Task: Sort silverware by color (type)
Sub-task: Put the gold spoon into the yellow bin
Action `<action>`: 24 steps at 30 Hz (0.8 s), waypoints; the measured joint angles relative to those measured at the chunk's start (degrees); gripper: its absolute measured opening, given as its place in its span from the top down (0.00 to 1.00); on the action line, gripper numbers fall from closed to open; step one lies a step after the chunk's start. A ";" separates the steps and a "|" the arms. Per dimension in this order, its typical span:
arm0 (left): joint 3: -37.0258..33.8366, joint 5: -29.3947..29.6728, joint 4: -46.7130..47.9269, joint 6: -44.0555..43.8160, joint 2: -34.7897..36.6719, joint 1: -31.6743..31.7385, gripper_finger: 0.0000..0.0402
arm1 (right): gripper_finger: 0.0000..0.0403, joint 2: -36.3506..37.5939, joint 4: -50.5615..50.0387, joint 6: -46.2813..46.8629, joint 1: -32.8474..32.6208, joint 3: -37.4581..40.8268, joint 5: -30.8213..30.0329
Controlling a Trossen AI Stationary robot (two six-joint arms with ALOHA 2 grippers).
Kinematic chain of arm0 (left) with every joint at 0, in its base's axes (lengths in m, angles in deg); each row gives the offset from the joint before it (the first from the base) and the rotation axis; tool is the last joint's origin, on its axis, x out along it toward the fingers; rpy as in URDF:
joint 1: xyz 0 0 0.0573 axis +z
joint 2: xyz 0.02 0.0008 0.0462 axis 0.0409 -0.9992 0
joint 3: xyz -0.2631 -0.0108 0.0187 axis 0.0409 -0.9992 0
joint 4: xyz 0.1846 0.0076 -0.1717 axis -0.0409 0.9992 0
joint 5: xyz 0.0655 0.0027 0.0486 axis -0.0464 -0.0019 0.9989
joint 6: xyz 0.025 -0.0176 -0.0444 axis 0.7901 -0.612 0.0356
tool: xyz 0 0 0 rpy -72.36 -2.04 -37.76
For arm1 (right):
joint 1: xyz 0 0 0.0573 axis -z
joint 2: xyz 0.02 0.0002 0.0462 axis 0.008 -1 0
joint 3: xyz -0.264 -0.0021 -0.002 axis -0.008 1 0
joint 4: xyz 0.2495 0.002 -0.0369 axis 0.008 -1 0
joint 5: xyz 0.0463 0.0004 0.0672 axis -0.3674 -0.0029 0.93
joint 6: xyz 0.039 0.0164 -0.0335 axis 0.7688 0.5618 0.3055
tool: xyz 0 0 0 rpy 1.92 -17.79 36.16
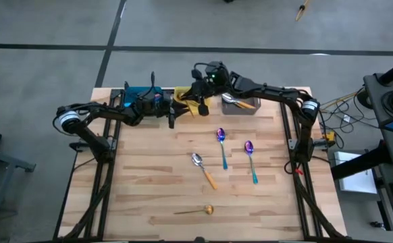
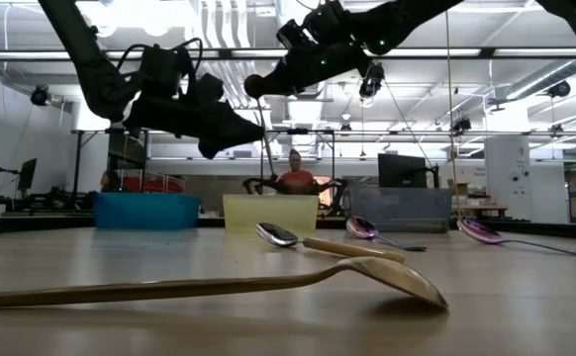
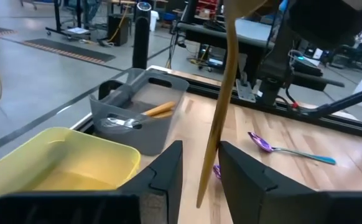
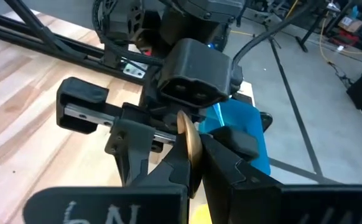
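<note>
Already the gray bin (image 1: 240,105) at the far edge holds an orange-handled spoon (image 3: 137,116); the yellow bin (image 3: 63,163) looks bare. Above it the right gripper (image 4: 194,155) clamps a gold spoon (image 3: 221,106) by its bowl, handle hanging between the left gripper (image 3: 201,168) fingers, not pinching

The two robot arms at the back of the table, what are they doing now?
The right gripper is shut on a gold spoon, holding it above the yellow bin. The left gripper has its fingers on either side of the handle. Four more spoons lie on the table, unsorted.
</note>
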 joint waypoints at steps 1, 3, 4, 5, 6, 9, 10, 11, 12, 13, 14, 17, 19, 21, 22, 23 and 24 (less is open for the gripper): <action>0.00 -0.19 -0.06 0.02 0.00 -0.04 0.79 | 0.97 0.00 0.11 0.02 -0.15 0.00 0.02; 0.00 -0.99 -0.28 0.05 0.00 -0.04 0.80 | 0.97 -0.24 1.19 0.04 -0.42 0.00 0.06; 0.00 -1.30 -0.51 0.12 0.00 -0.03 0.80 | 0.97 -0.38 1.78 0.11 -0.46 0.00 0.07; 0.00 -1.50 -0.67 0.17 0.00 -0.07 0.80 | 0.97 -0.58 2.29 0.33 -0.47 0.00 0.19; 0.00 -1.56 -0.83 0.20 0.00 -0.15 0.80 | 0.97 -0.88 3.13 0.50 -0.47 0.00 0.43; 0.00 -1.58 -0.95 0.20 0.00 -0.25 0.80 | 0.97 -1.85 4.20 0.97 -0.51 0.00 0.41; 0.00 -1.58 -0.96 0.20 0.00 -0.26 0.81 | 0.97 -2.24 4.53 1.02 -0.52 0.00 0.27; 0.00 -1.60 -1.01 0.30 0.00 -0.27 0.82 | 0.97 -2.42 4.55 1.04 -0.52 0.00 0.15; 0.00 -1.60 -1.01 0.63 0.00 -0.33 0.85 | 0.97 -2.60 4.40 1.03 -0.52 0.02 0.03; 0.00 -1.57 -1.01 1.04 0.00 -0.37 0.88 | 0.97 -2.73 4.46 1.02 -0.52 0.02 0.00; 0.00 -1.30 -1.05 1.34 0.00 -0.45 0.93 | 0.97 -2.75 4.55 1.01 -0.52 0.02 -0.05; -0.04 0.40 -1.09 1.48 0.02 -0.67 0.98 | 0.97 -2.75 4.56 0.93 -0.48 0.02 -0.32; -0.13 1.87 -1.09 1.55 0.02 -0.87 0.99 | 0.97 -2.75 4.58 0.78 -0.45 0.02 -0.60; -0.13 3.08 -1.14 1.55 0.02 -1.11 0.99 | 0.97 -2.75 4.58 0.72 -0.43 0.02 -0.80; -0.13 3.73 -1.18 1.55 0.04 -1.28 0.99 | 0.97 -2.75 4.58 0.72 -0.41 0.02 -1.38; -0.13 4.76 -1.23 1.53 0.04 -1.49 0.99 | 0.97 -2.73 4.56 0.90 -0.43 0.02 -2.96; -0.15 5.81 -1.25 1.52 0.04 -1.75 0.99 | 0.97 -2.73 4.56 1.28 -0.45 0.02 -5.04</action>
